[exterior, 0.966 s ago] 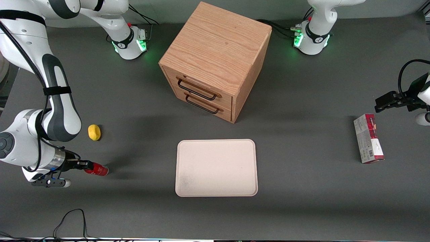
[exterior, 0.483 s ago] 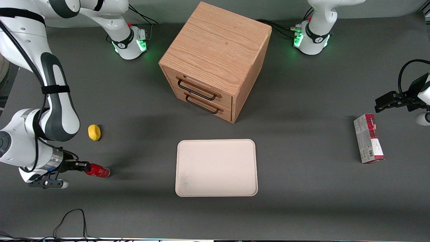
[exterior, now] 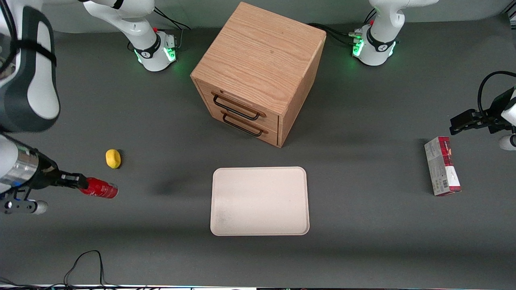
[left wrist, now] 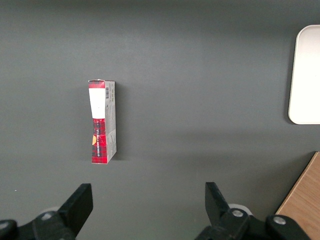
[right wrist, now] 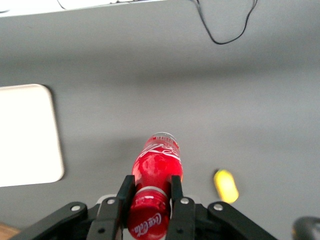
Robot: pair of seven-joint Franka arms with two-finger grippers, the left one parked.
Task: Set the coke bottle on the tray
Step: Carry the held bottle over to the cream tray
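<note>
My right gripper [exterior: 78, 182] is shut on the neck end of the red coke bottle [exterior: 98, 189] and holds it upright above the table, at the working arm's end. In the right wrist view the bottle [right wrist: 156, 167] sits between the two black fingers [right wrist: 125, 192], with its red cap [right wrist: 147, 216] toward the camera. The cream tray [exterior: 260, 200] lies flat in the middle of the table, apart from the bottle, toward the parked arm from it. The tray also shows in the right wrist view [right wrist: 25, 135] and in the left wrist view [left wrist: 306, 75].
A yellow lemon [exterior: 113, 158] lies on the table close to the bottle, farther from the front camera. The wooden two-drawer box [exterior: 258, 72] stands farther back than the tray. A red-and-grey carton [exterior: 442, 171] lies at the parked arm's end. A black cable [exterior: 84, 266] loops at the near edge.
My right gripper has risen off the table with the bottle in it, and the arm now shows larger and higher. The bottle's shadow has separated from it.
</note>
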